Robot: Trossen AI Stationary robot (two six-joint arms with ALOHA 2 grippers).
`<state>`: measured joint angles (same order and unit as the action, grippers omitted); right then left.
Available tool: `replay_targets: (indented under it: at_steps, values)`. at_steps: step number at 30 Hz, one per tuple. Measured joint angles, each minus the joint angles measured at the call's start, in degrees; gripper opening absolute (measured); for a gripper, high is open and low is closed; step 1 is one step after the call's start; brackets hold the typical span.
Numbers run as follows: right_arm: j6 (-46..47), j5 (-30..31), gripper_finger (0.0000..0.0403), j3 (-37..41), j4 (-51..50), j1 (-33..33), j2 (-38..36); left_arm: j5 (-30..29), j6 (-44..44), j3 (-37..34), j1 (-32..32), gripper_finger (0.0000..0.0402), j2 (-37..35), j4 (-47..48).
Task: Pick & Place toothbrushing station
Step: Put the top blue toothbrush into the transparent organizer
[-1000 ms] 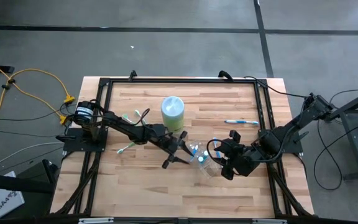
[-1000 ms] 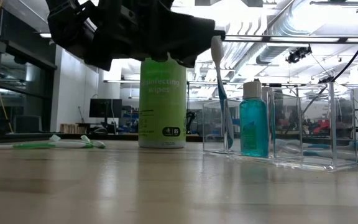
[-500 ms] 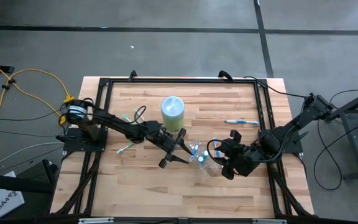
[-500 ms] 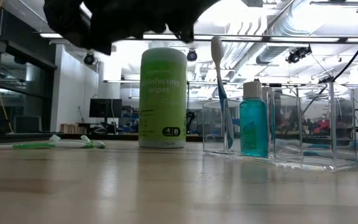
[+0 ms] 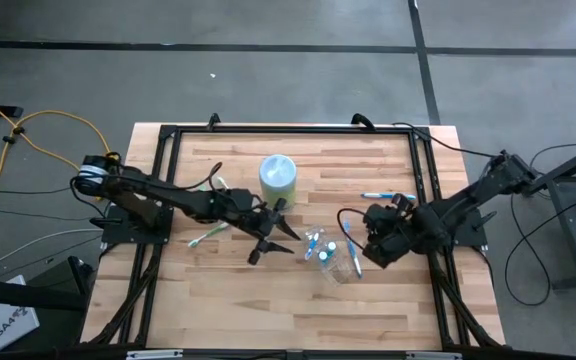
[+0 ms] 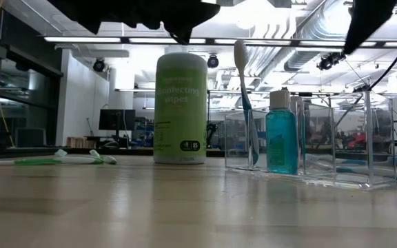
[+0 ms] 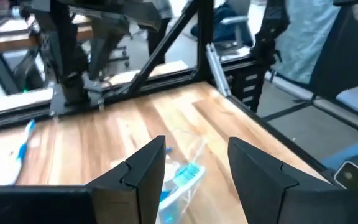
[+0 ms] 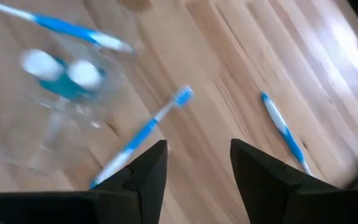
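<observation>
Worktop (image 5: 238, 300): task part done, by judgement.
Clear container (image 5: 336, 262) stands near worktop middle, just right of green wipes canister (image 5: 278, 180).
Inside: blue-white toothbrush (image 6: 243, 103) upright, teal white-capped bottle (image 6: 281, 141); further contents cannot tell.
Left out: green-white toothbrushes (image 5: 208, 234) well left of canister; two blue-white toothbrushes (image 5: 388, 196) right of canister.
Left gripper (image 5: 266, 235) between canister and container, fingers wide, holding nothing.
Right gripper (image 5: 373, 240) just right of container, fingers spread, empty.
</observation>
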<state>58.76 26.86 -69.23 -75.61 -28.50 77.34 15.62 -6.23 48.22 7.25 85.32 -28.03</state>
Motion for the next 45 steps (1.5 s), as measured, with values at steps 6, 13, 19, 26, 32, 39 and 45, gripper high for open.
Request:
replay_targets:
  at_steps: [6,13,19,26,32,39,45]
  values:
    - [-0.7,-5.1,0.0168,6.5,-3.9,4.6,-0.4,-0.9,0.5,0.0,1.0,0.0169,-0.1,0.9]
    - [-6.3,-6.3,0.0168,15.7,2.6,8.8,-0.8,-0.9,0.6,0.0,1.2,0.0169,-0.1,1.2]
    - [-12.7,-6.0,0.0168,20.6,8.6,13.1,-1.3,-0.9,0.7,0.0,1.2,0.0169,-0.1,1.2]
    - [-19.6,-5.9,0.0168,26.2,11.6,20.2,-2.5,-0.9,0.7,0.0,1.2,0.0169,-0.1,1.2]
    - [-30.6,-9.2,0.0168,27.2,16.5,26.9,-3.7,-0.9,0.6,0.0,1.2,0.0169,-0.1,1.2]
    - [-34.5,-17.8,0.0168,27.2,19.3,33.0,-4.1,-0.9,0.6,0.0,1.2,0.0169,-0.1,1.2]
    - [-22.8,-18.2,0.0168,27.2,25.1,35.0,-4.0,-0.9,0.6,0.0,0.9,0.0169,-0.1,1.2]
